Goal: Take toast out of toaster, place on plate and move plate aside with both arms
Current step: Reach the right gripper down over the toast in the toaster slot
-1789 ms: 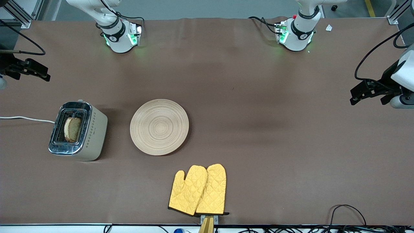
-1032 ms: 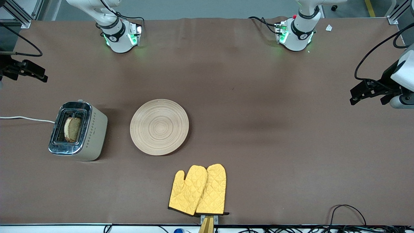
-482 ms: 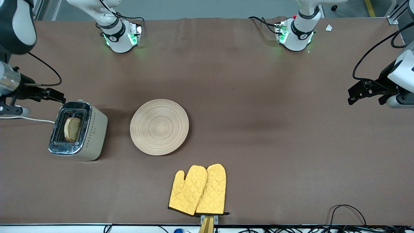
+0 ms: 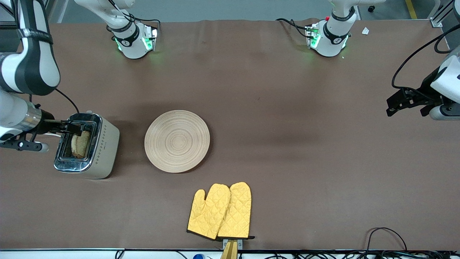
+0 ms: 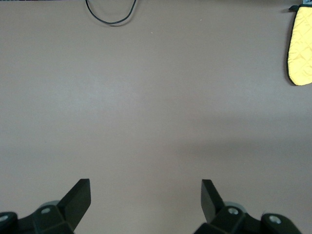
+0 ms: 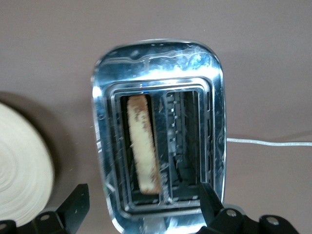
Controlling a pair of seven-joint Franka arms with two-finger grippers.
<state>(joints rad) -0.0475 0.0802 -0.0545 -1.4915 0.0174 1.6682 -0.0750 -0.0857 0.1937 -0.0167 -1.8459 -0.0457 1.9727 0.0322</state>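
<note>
The toast [image 4: 81, 144] stands upright in one slot of the silver toaster [image 4: 102, 147] near the right arm's end of the table. My right gripper [image 4: 73, 128] hangs open over the toaster's top, at the end farther from the front camera. In the right wrist view the toast [image 6: 142, 144] shows edge-on in its slot, the right gripper [image 6: 145, 194] open with its fingers apart from the bread. The round wooden plate [image 4: 177, 141] lies beside the toaster, bare. My left gripper [image 4: 392, 107] waits open over the left arm's end of the table, its own view showing the open left gripper [image 5: 145, 187] above bare cloth.
Two yellow oven mitts [image 4: 221, 212] lie near the table's front edge, nearer to the front camera than the plate; one mitt [image 5: 300, 48] shows in the left wrist view. The toaster's white cord [image 6: 268, 143] trails off toward the table's end. Black cables [image 4: 386, 233] lie at the front edge.
My right arm has swung in from the table's end and brought its open gripper over the toaster. The left arm has hardly moved. Toast, plate and mitts stay put.
</note>
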